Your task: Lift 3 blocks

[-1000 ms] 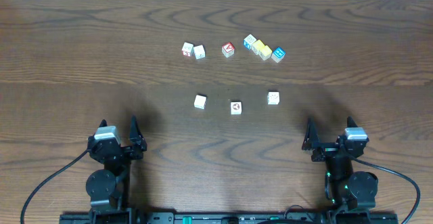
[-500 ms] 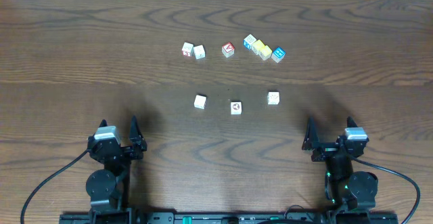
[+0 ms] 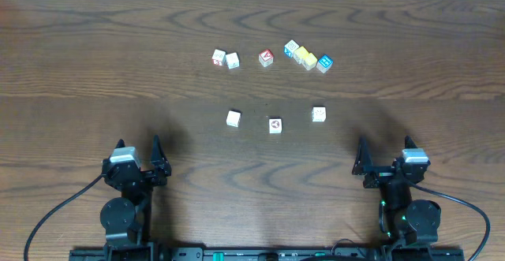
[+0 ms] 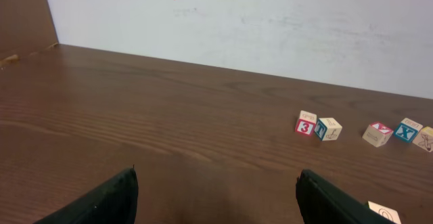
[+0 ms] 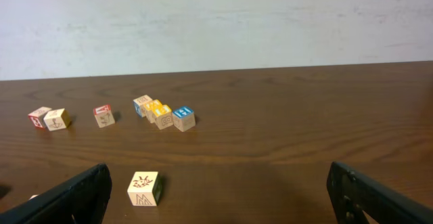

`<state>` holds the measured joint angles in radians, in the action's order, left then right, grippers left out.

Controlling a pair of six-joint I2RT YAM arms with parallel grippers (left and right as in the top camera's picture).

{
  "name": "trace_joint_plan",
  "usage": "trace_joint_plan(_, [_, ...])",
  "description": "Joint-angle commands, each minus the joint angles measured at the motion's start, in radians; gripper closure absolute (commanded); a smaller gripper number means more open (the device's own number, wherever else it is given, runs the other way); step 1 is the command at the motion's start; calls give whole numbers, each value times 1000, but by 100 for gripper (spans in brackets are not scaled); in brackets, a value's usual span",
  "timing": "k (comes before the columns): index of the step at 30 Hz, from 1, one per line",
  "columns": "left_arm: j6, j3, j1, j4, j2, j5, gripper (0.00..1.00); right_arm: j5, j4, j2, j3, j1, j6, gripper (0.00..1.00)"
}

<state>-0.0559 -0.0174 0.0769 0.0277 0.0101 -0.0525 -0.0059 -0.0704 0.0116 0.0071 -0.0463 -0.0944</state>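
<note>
Blocks (image 3: pixel 274 124) sit in a row on the tabletop (image 3: pixel 79 72). We hold left hand (image 3: pixel 138 147) and right hand (image 3: pixel 384 149) wide, empty, nearside

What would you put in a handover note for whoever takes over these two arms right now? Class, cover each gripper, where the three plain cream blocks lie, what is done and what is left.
Left gripper: open, empty, raised at the near edge of the table.
Right gripper: open, empty, also at the near edge.
Blocks: a loose row mid-table, none touching: left block, middle block, right block.
The coloured cubes farther back are not part of the job.
Done: nothing; all three blocks rest on the table.
Left: lift all three.
</note>
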Motion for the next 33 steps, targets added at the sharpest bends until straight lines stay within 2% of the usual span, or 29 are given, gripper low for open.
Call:
trace_joint_plan(1, [-9,13,5,42,-5,19,25,8,-5,-6,-2,4,10,1])
trace_joint_plan(31, [-9,13,5,42,-5,19,25,8,-5,-6,-2,4,11,1])
trace_joint_plan(33, [-16,13,5,11,-5,-14,25,8,-5,-6,-2,3,10,1])
